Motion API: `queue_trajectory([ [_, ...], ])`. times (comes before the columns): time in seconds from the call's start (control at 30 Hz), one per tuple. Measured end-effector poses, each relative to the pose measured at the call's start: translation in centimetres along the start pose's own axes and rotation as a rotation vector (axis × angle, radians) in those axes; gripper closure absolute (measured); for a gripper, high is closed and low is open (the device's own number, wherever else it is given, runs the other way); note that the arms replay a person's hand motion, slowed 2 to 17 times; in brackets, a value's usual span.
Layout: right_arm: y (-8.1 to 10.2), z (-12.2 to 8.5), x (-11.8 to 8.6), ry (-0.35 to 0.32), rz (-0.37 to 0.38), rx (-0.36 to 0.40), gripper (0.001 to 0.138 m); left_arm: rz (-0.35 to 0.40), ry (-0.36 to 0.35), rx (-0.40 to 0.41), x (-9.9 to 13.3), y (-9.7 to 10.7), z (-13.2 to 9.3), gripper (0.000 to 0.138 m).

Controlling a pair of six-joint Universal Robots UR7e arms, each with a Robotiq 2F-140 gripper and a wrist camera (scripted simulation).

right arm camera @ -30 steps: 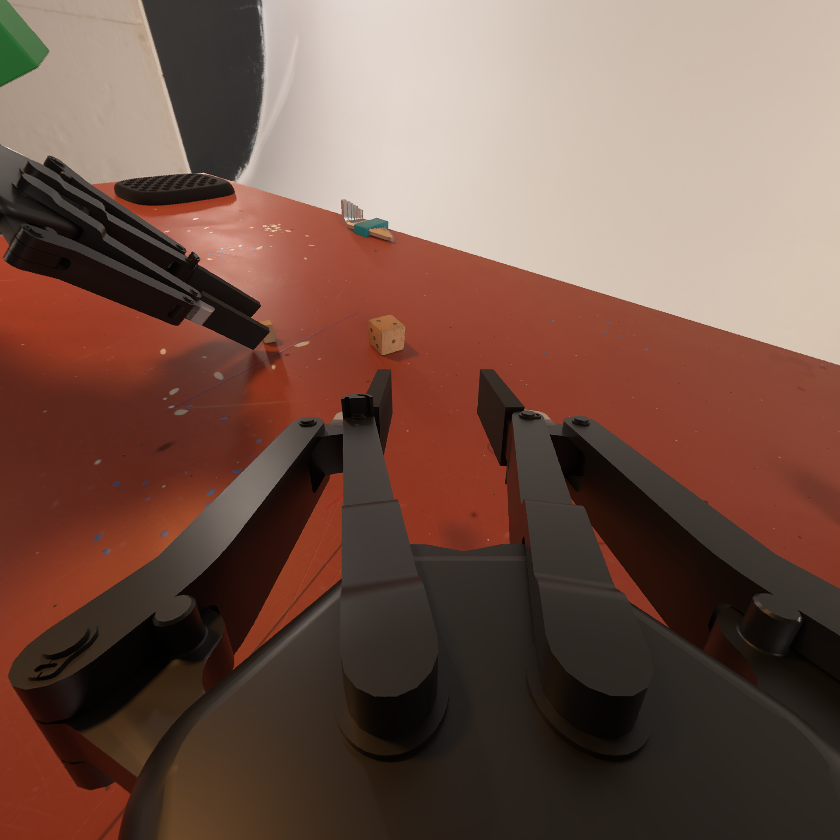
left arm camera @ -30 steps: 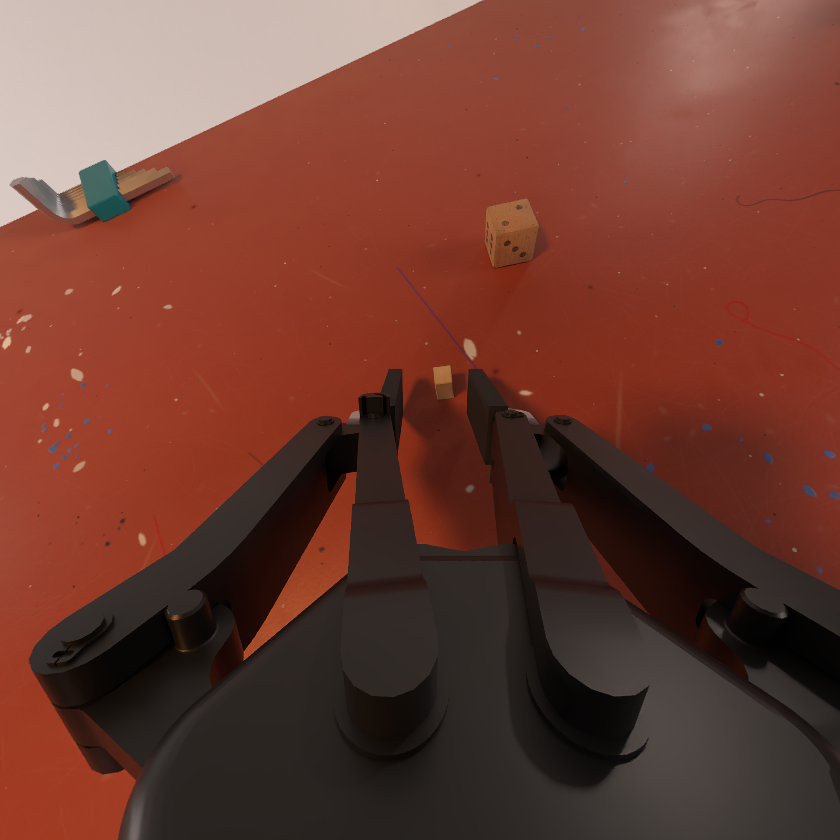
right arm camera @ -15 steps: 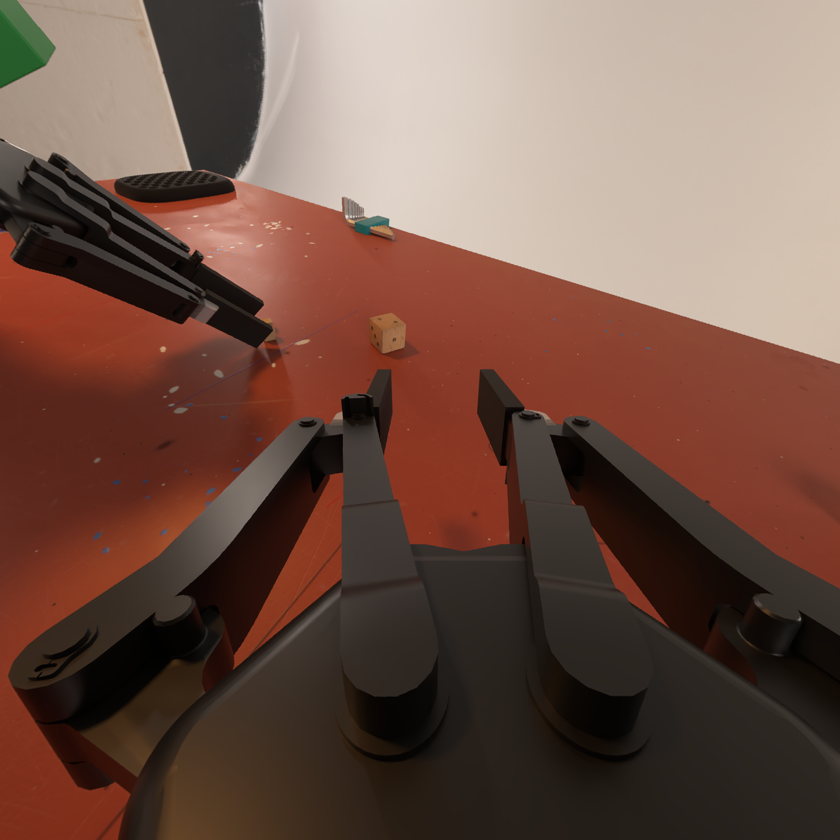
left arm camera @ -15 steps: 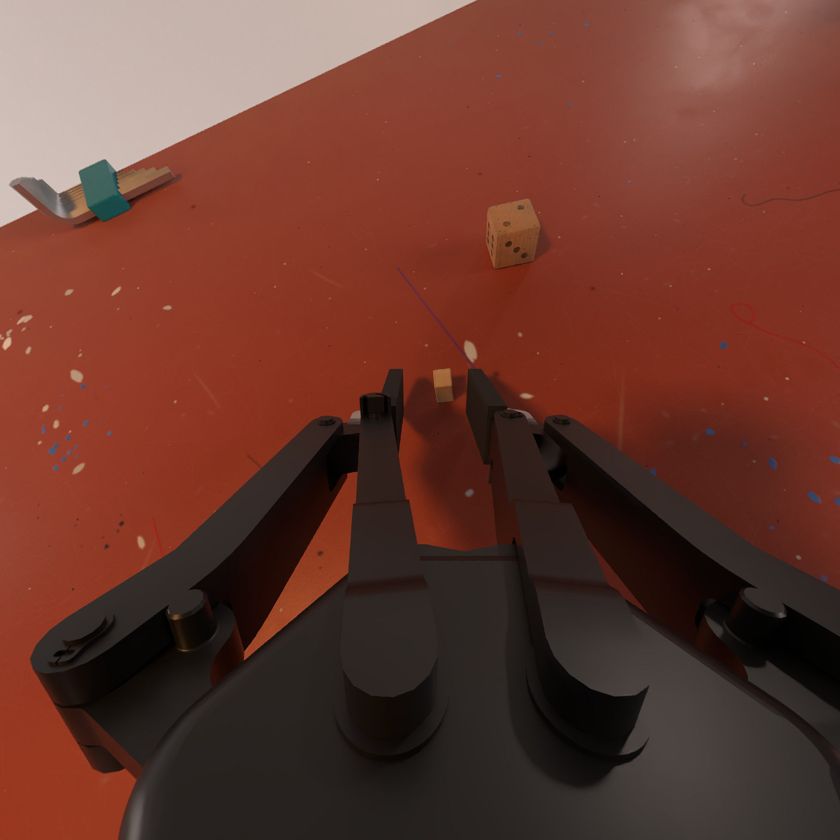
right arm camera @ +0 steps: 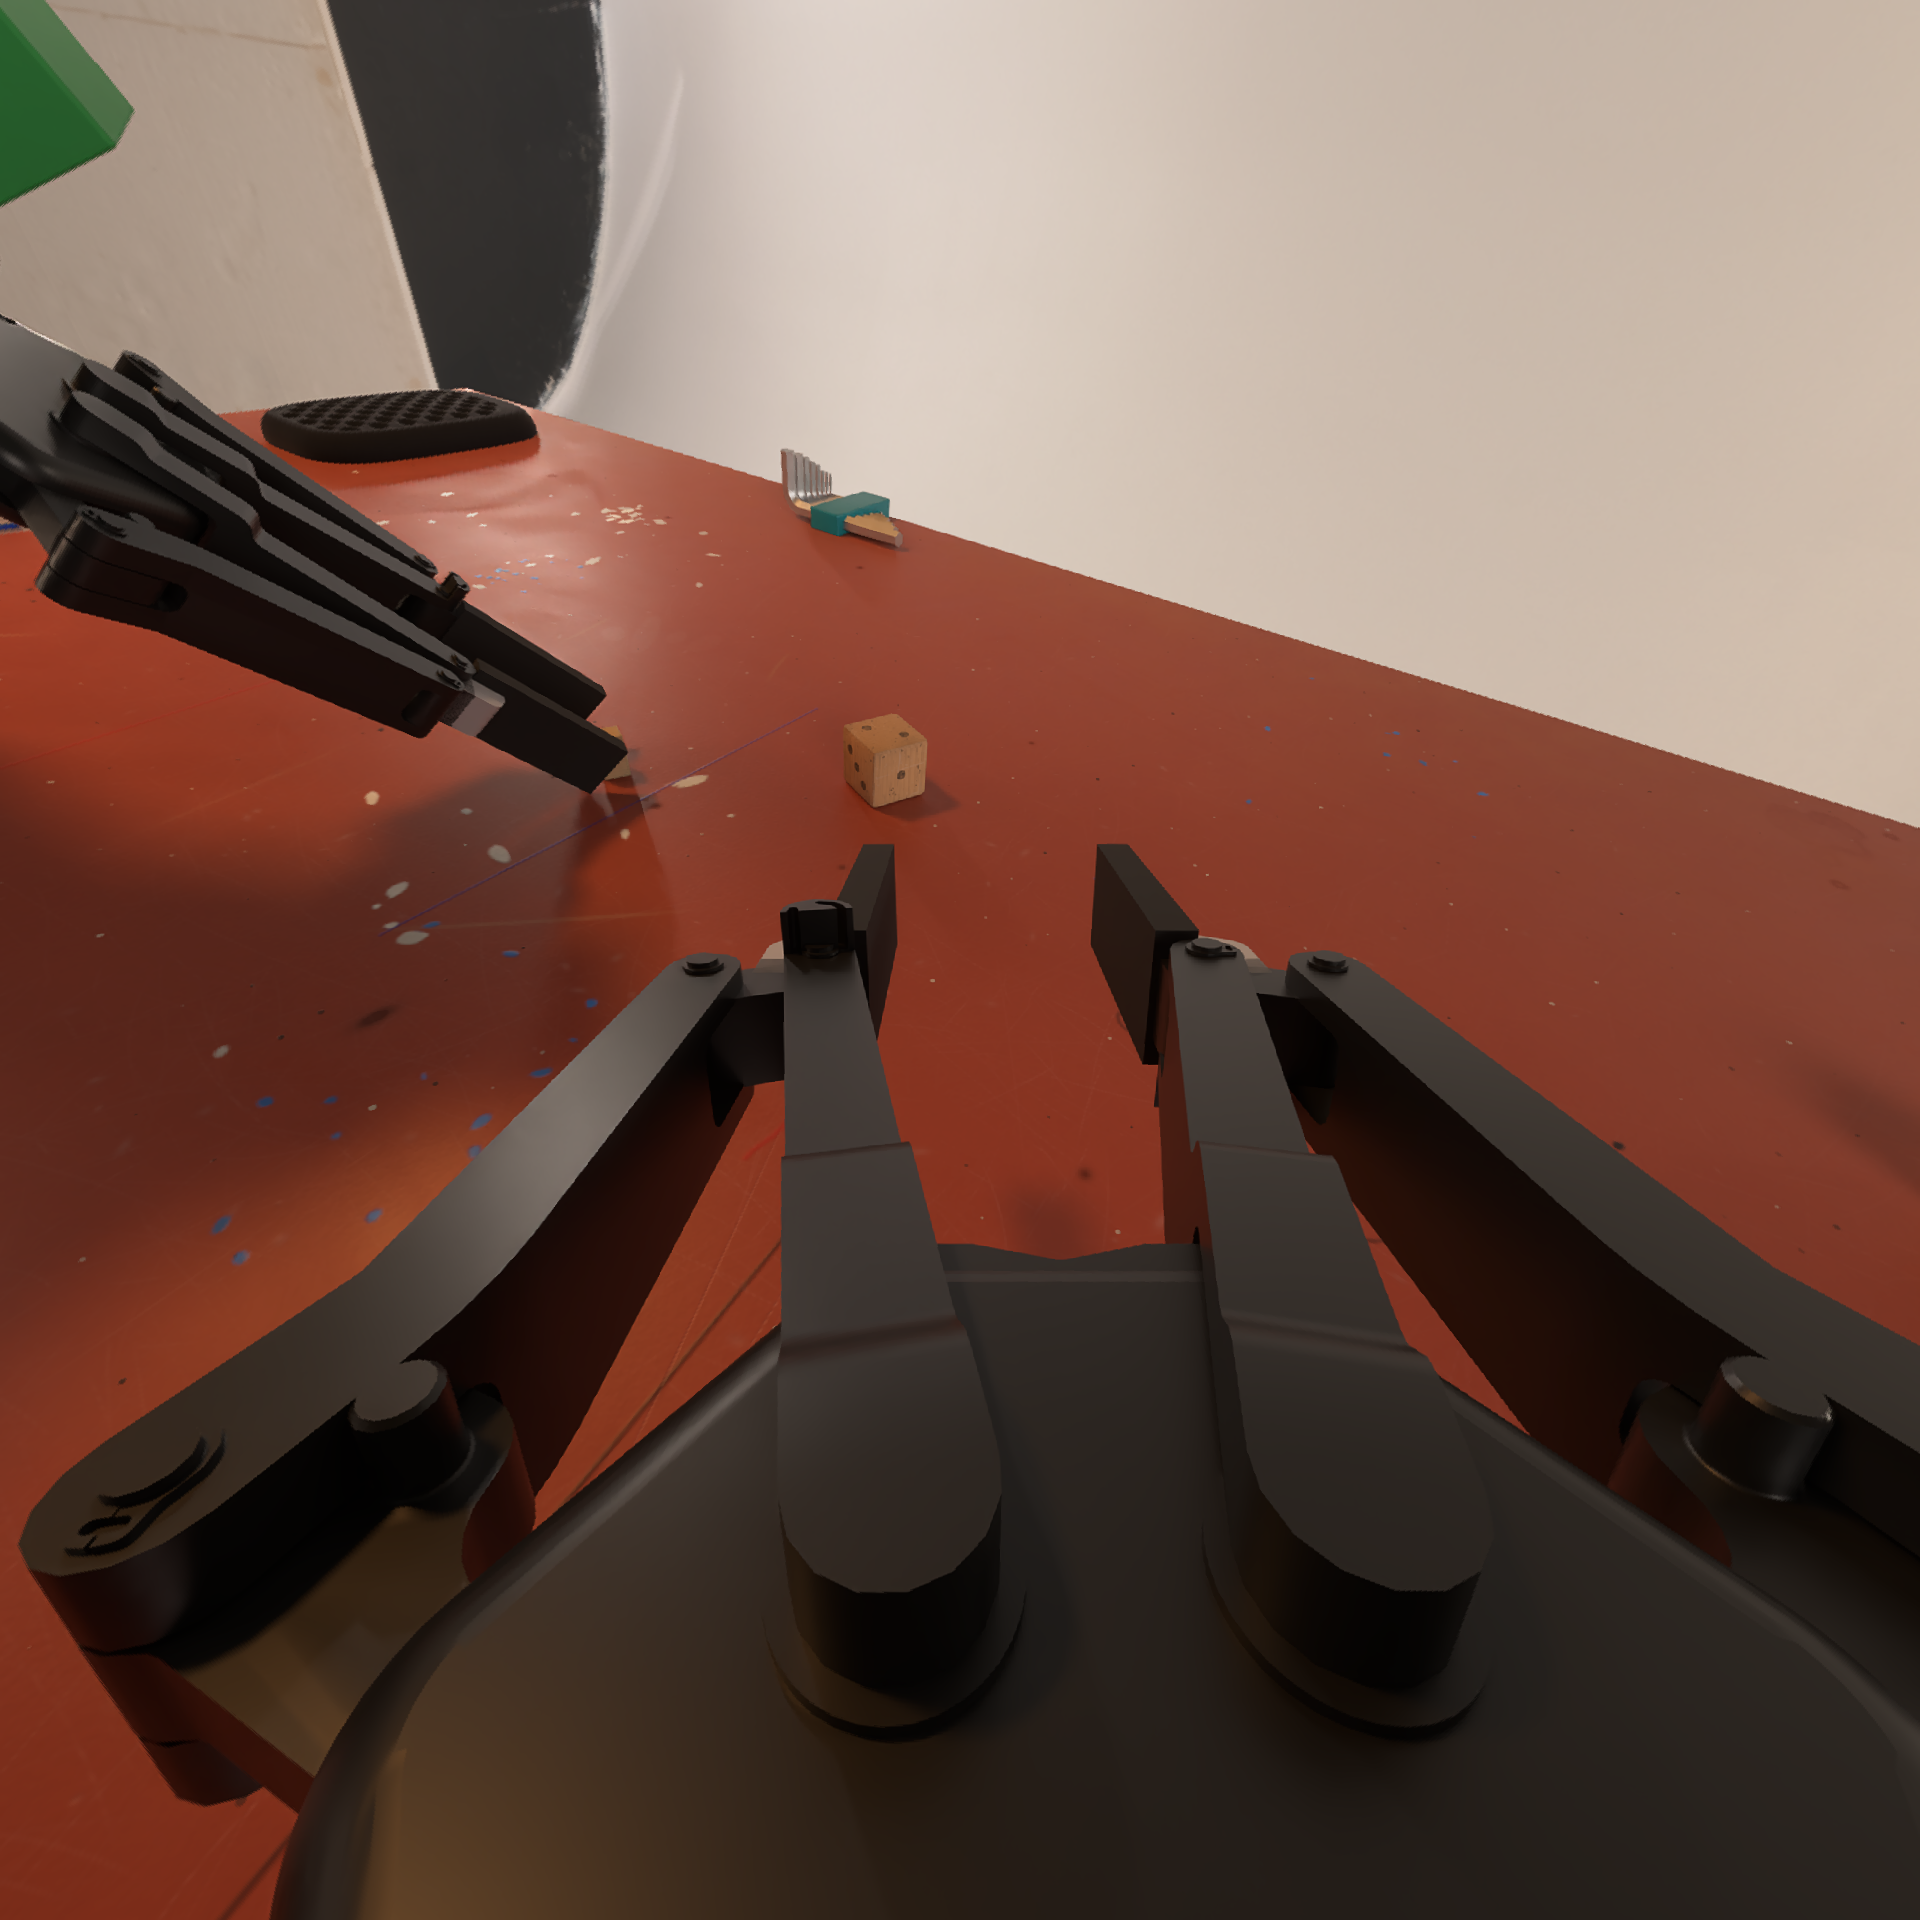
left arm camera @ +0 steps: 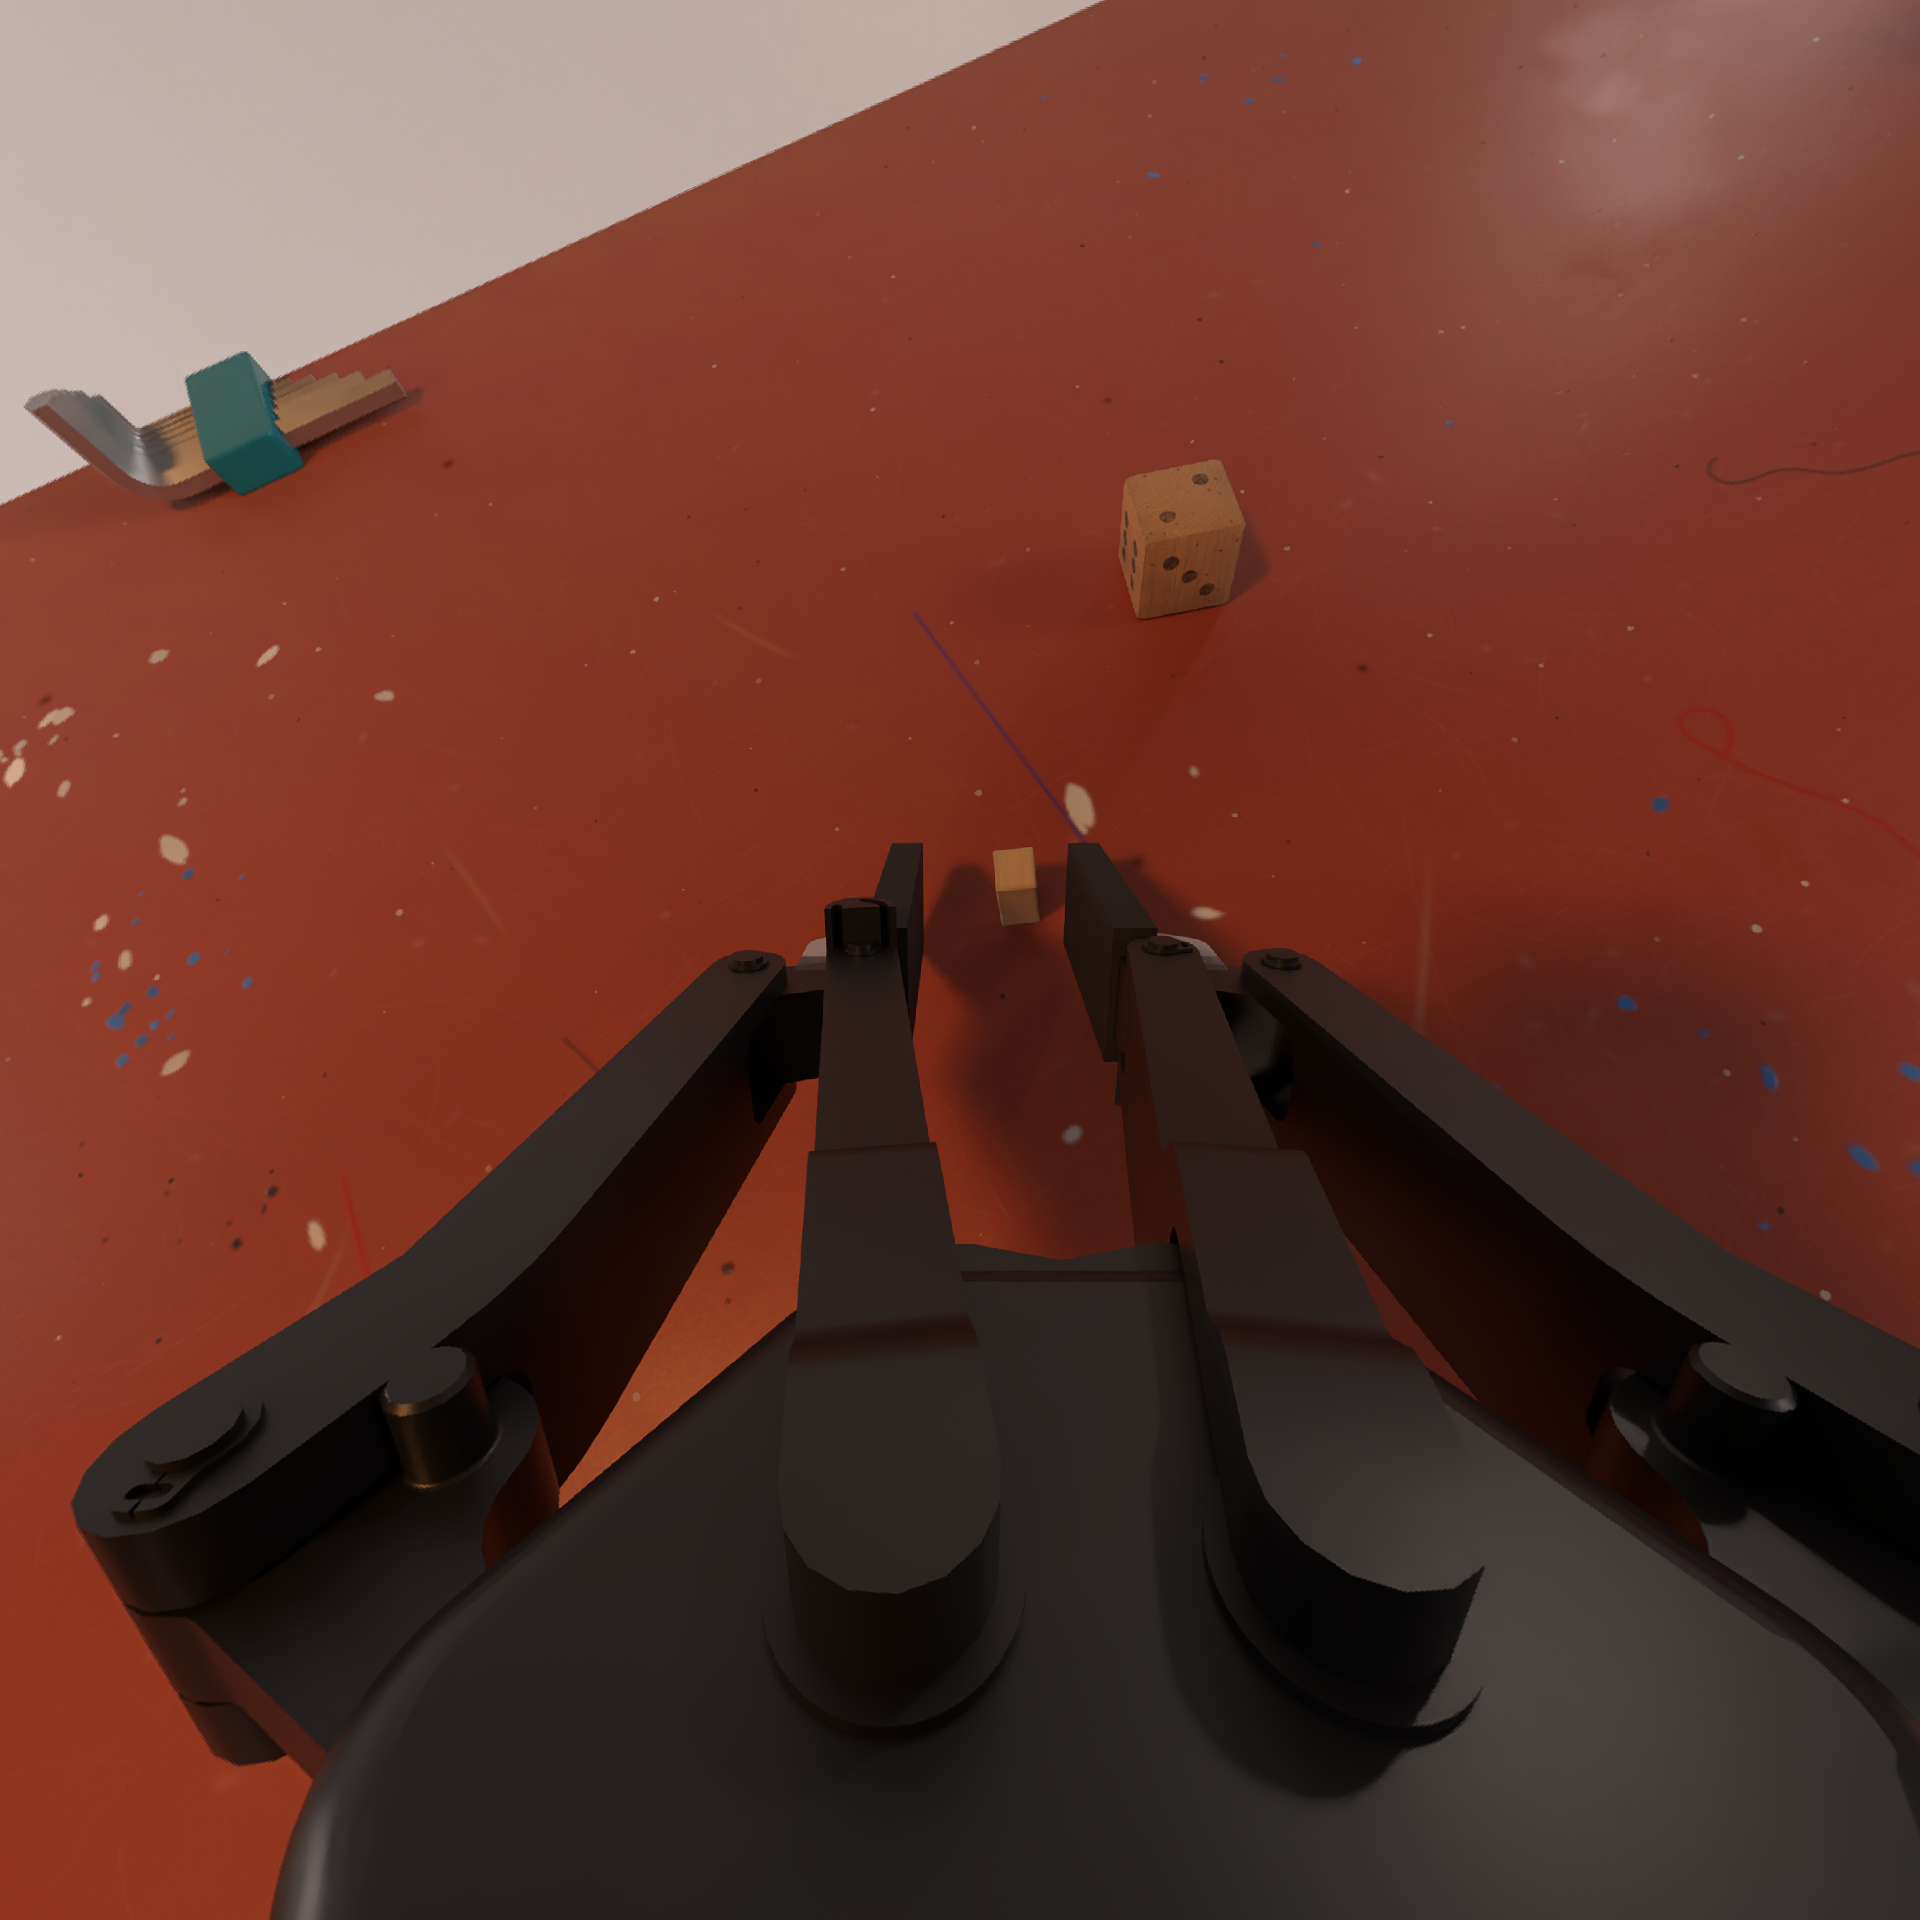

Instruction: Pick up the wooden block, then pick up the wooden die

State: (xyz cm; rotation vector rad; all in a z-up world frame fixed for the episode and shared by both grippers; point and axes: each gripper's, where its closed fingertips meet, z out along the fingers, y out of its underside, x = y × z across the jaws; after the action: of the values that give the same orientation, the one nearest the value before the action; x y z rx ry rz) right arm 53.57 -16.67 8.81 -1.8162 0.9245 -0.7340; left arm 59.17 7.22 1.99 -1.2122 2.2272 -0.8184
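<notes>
A small wooden block (left arm camera: 1015,884) stands on the red table between the fingertips of my left gripper (left arm camera: 995,871), which is open with gaps on both sides of it. The wooden die (left arm camera: 1181,539) sits farther off to the right. In the right wrist view, my right gripper (right arm camera: 995,883) is open and empty above the table, with the die (right arm camera: 885,760) ahead and slightly left of it. The left gripper (right arm camera: 561,727) shows at the left there, tips down at the table, with only a sliver of the block (right arm camera: 617,767) showing behind them.
A set of hex keys in a teal holder (left arm camera: 234,426) lies near the table's far edge, also in the right wrist view (right arm camera: 844,507). A black perforated pad (right arm camera: 397,424) lies at the far left corner. A green box (right arm camera: 47,99) hangs top left.
The left gripper has narrowed slightly around the block and barely moved. The right gripper has crept a little toward the die.
</notes>
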Motion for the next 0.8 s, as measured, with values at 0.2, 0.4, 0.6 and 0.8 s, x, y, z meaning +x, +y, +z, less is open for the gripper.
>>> queue_trajectory([
  [0.2,0.05,0.02,0.06,0.000,0.002,-0.001,0.088,0.000,-0.008,0.001,0.05,-0.08,0.06,0.102],
  [0.4,0.11,0.05,0.08,-0.001,0.004,-0.002,0.088,0.003,-0.019,0.002,0.12,-0.18,0.11,0.105],
  [0.6,0.13,0.07,0.07,-0.002,0.005,-0.003,0.088,-0.001,-0.033,0.004,0.14,-0.29,0.16,0.115],
  [0.8,0.14,0.08,0.01,-0.003,0.004,-0.003,0.088,-0.002,-0.041,0.007,0.24,-0.47,0.25,0.122],
])
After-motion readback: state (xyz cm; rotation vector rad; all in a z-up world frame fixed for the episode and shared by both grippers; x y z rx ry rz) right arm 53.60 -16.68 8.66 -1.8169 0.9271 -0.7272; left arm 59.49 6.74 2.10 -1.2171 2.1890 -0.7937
